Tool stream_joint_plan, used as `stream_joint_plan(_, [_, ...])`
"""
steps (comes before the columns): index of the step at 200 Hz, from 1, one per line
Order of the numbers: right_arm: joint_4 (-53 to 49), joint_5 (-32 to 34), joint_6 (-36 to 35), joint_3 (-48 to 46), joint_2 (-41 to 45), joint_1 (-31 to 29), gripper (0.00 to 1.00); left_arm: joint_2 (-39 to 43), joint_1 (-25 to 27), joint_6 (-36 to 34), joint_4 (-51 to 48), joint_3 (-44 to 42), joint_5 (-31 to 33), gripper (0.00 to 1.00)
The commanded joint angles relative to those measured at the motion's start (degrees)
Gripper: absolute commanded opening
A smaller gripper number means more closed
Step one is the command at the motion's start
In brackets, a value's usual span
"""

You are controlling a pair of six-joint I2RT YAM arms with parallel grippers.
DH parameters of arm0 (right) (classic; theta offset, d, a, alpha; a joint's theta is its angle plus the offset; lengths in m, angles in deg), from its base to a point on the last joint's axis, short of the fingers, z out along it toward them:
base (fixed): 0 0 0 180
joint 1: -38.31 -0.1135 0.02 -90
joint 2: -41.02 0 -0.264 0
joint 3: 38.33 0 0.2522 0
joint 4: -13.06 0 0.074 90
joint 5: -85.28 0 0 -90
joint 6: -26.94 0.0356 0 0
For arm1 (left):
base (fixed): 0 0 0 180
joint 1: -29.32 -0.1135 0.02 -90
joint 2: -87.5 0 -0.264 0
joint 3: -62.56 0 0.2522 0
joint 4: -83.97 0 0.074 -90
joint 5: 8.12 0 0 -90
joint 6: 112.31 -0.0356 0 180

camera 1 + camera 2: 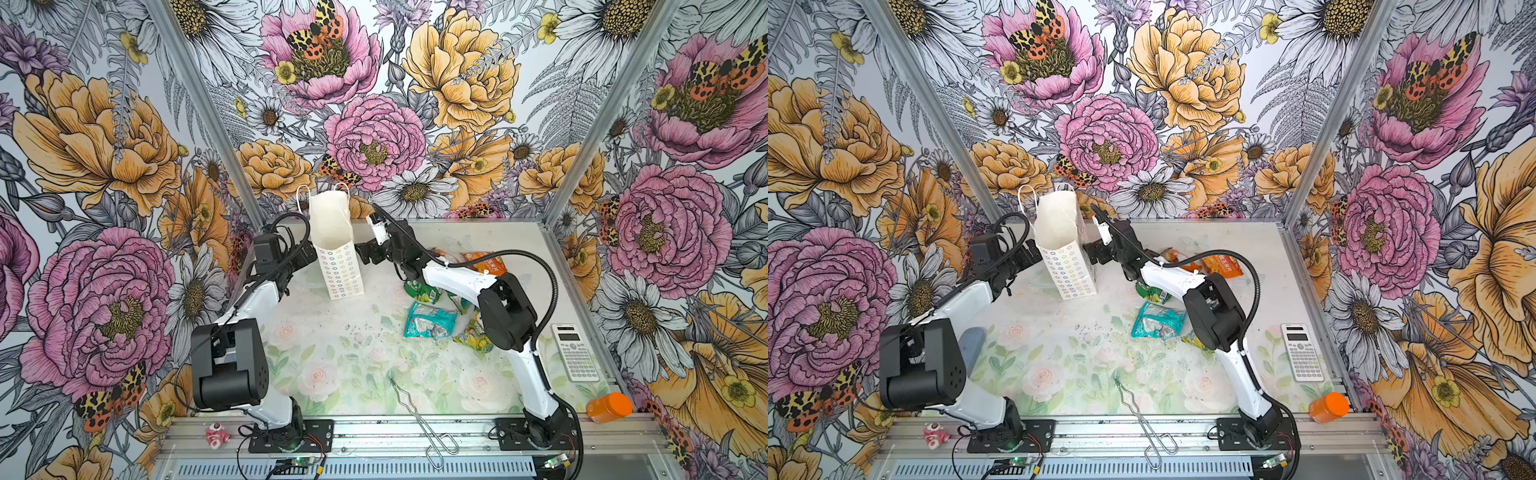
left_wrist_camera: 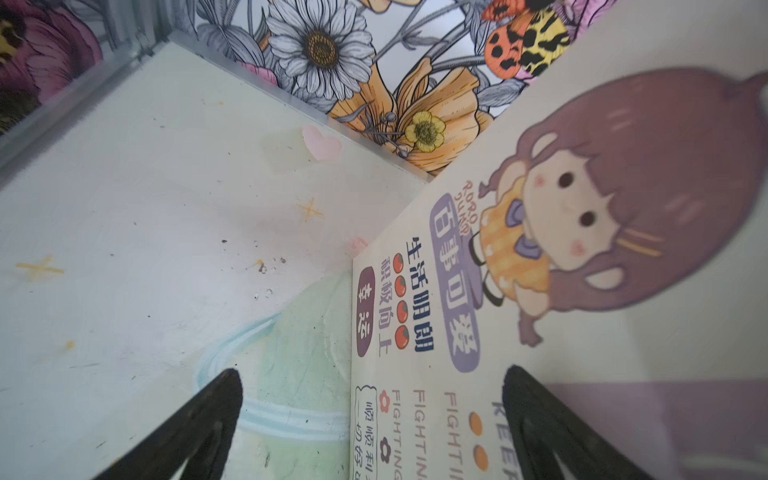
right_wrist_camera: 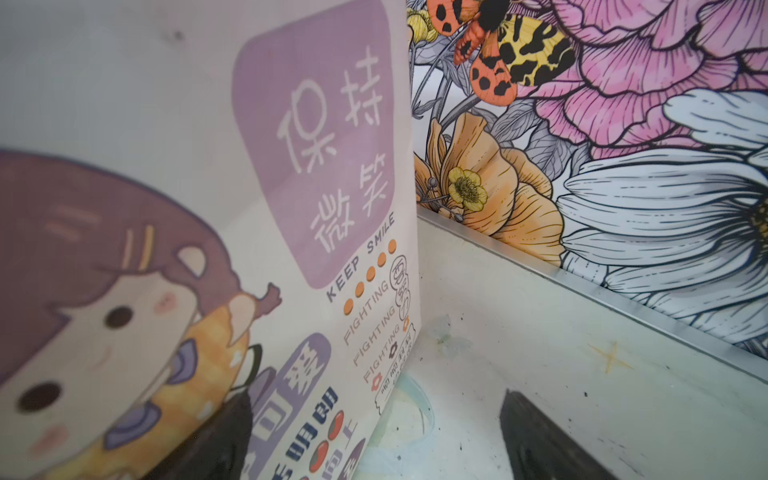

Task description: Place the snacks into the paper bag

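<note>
A: Left gripper (image 2: 374, 390) first. How do the jaws stand?

B: Spread wide, gripping nothing. One finger (image 2: 208, 424) shows over the table mat (image 2: 124, 249). Its mate shows over the cartoon-girl face of the paper bag (image 2: 582, 257). The bag's vertical edge runs between them. Contact with the paper: cannot tell.

A: Right gripper (image 3: 374, 424)?

B: Same story: jaws wide, holding nothing. One finger, dark and blurred, sits in front of the printed face, the other over bare mat. The bag's edge runs up between them. Touching or just off it: cannot tell.

A: Arm poses, in both top views?

B: The left arm (image 1: 253, 299) climbs from its base on the front rail (image 1: 415, 432). Its elbow is folded high at the left and the forearm reaches back to the bag's left face. The right arm (image 1: 457, 278) rises from the front-right base with its elbow hunched above the snacks. Its forearm runs back and leftward to the bag's right face. The grippers flank the bag, one on each side.

A: Bag?

B: Upright at the back left of the table. Mouth open, cord handles up, flower-outline side toward the camera.

A: Snacks?

B: On the mat right of the bag, near and partly under the right arm:
- orange packet (image 1: 486, 264)
- green packet (image 1: 422, 293)
- teal packet (image 1: 430, 320), lying clear
- yellow-green packet (image 1: 473, 338), half hidden by the elbow
</note>
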Motion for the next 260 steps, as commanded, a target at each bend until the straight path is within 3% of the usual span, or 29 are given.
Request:
stream_joint_plan(1, [-0.2,0.6,-1.0,-1.0,3.8,-0.2,0.95,3.9,-1.0,-1.6,-7.2,1.7,4.7,0.99])
stream_joint_plan(50, [-1.5,-0.1,-1.5,-2.0,5.3,0.0,0.97,11.0,-1.4,-0.8,-16.9,4.0,6.4,0.99])
stream_joint_plan(172, [-12.9,5.2,-2.5,-4.8,13.5,1.3,1.00,19.2,-1.5,7.3,-25.2,9.3,4.1,0.99])
stream_joint_plan(260, [-16.9,3.8,-2.9,-7.6,17.0,2.9,1.00,19.4,6.2,4.8,-31.9,17.8,8.7,0.99])
